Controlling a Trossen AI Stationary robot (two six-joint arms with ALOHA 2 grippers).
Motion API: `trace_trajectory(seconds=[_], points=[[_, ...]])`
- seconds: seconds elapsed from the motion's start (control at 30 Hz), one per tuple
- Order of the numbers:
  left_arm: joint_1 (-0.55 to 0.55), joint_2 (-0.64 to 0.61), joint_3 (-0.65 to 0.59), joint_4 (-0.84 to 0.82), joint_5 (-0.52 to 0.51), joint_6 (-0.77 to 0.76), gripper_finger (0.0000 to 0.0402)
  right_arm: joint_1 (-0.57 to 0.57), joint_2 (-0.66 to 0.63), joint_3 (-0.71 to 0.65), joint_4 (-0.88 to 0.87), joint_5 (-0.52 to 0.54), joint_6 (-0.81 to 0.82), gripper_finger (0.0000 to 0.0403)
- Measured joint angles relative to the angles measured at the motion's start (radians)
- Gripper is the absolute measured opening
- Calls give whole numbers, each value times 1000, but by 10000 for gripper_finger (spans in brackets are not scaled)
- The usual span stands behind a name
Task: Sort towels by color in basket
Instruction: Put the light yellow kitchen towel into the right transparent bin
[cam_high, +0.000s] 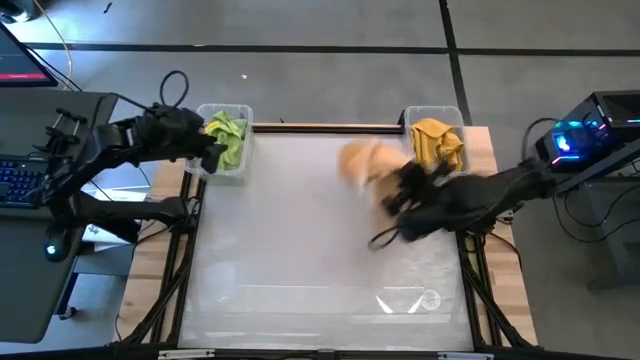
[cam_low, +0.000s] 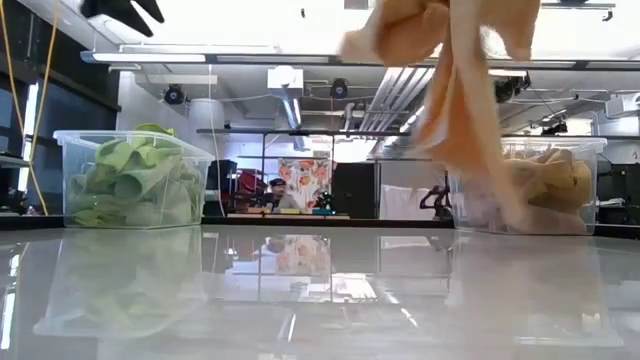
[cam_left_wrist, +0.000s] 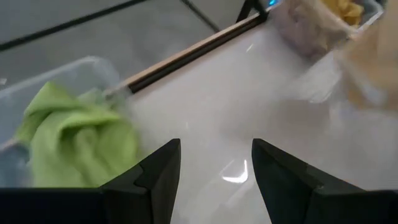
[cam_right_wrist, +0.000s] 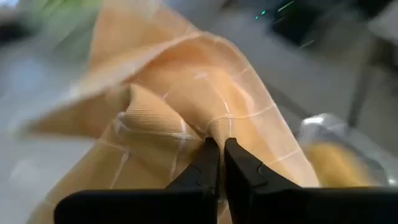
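Over on the left side of the table (cam_high: 300, 250), the left gripper (cam_high: 208, 158) hangs beside the left bin (cam_high: 243, 113), a clear plastic tub at the far left corner. Its fingers (cam_left_wrist: 155, 177) stand apart with nothing between them, as the left wrist view shows. Inside that bin lie the green towels (cam_high: 227, 137), lime and paler sage bunched together; in the low view they fill the tub (cam_low: 130, 180) nearly to its rim.

Moving toward the middle, the glossy white tabletop is bare, with a wooden strip (cam_high: 320, 128) running along its far edge between the two bins.

Right of centre, the right gripper (cam_high: 400, 185) is pinched shut on the light orange-tan towel (cam_high: 362, 160), which is lifted clear of the table. In the right wrist view the two dark fingertips (cam_right_wrist: 208, 165) meet on a fold of the checked cloth (cam_right_wrist: 186, 93), and the rest of it fans out ahead of them. In the low view the towel (cam_low: 450, 90) dangles from above, its lower end hanging in front of the right bin.

At the far right corner sits the right bin (cam_high: 411, 113), also clear plastic, holding mustard yellow towels (cam_high: 436, 140) heaped up to its rim.
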Motion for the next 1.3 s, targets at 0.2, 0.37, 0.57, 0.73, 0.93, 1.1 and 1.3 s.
trace_trajectory(seconds=[0.2, 0.37, 0.57, 0.73, 0.93, 1.1, 1.3], points=[[-29, 3, -87, 243, 58, 83, 186, -129, -223, -32, 59, 297, -203, 2], [-51, 20, -136, 475, 135, 171, 186, -284, -353, -32, 62, 458, -306, 2], [-54, 86, -178, 776, 240, 316, 186, -479, -448, -62, 11, 479, -173, 1], [-53, 174, -179, 970, 246, 434, 186, -537, -526, -269, 108, 383, 13, 1], [-53, 247, -178, 1124, 246, 520, 186, -545, -559, -560, 721, 266, -239, 1], [-53, 270, -178, 1141, 246, 529, 186, -661, -595, -678, 1099, 211, -599, 1], [-53, 271, -178, 1145, 234, 466, 186, -1038, -652, -921, 1742, -362, -775, 1]])
